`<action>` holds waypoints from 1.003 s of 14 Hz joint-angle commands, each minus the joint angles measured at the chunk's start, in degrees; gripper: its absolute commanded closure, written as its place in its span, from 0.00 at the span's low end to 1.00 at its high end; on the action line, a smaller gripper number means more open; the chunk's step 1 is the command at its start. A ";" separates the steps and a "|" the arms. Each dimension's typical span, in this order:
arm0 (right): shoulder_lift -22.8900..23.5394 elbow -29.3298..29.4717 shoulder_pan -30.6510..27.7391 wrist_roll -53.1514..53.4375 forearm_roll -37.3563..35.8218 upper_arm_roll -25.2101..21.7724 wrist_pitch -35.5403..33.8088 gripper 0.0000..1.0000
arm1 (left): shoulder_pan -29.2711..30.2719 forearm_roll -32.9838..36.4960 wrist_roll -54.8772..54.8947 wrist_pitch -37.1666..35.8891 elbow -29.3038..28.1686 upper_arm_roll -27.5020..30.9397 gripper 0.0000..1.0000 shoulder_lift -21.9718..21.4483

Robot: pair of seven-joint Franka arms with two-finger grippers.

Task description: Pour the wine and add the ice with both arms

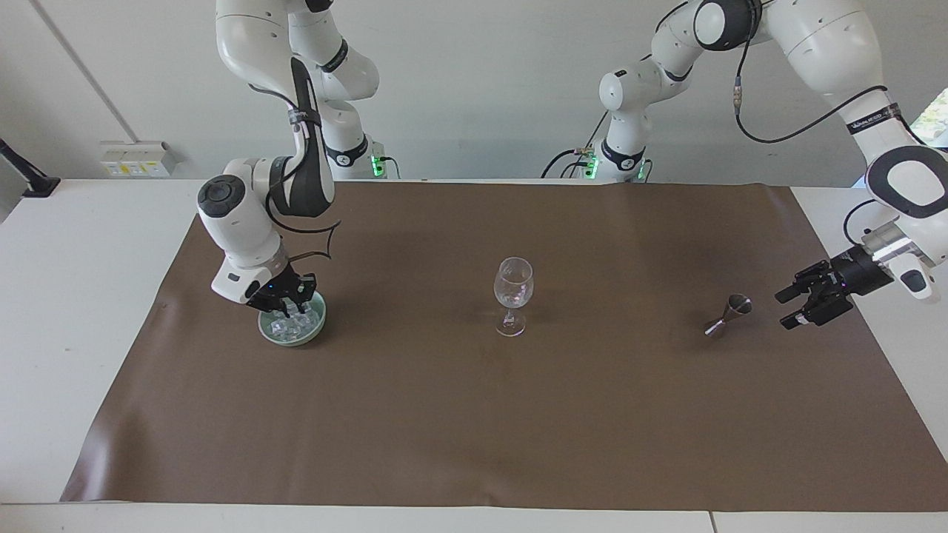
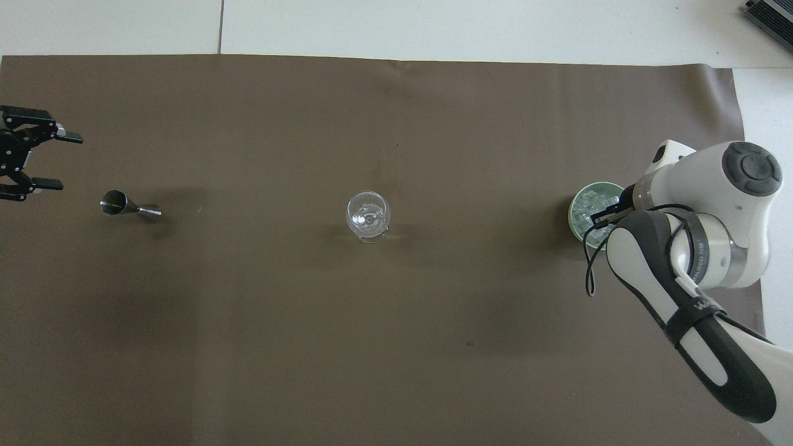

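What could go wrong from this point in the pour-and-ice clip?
1. The right gripper is down in the bowl, shut among the ice; a small clear cube could slip out on the way to the glass.
2. The glass is tall on a thin stem; a low approach might tip it.
3. The jigger stands upright near the open left gripper, so it could tip.

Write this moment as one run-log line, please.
right gripper: shut in pale green bowl of clear ice cubes | left gripper: open, moving away from standing metal jigger | clear wine glass: upright, mid-mat
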 commanded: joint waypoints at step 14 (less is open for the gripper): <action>-2.85 16.05 -0.26 19.71 0.44 6.30 -15.09 1.00 | -20.35 21.57 12.78 -10.25 4.61 3.11 0.00 -18.85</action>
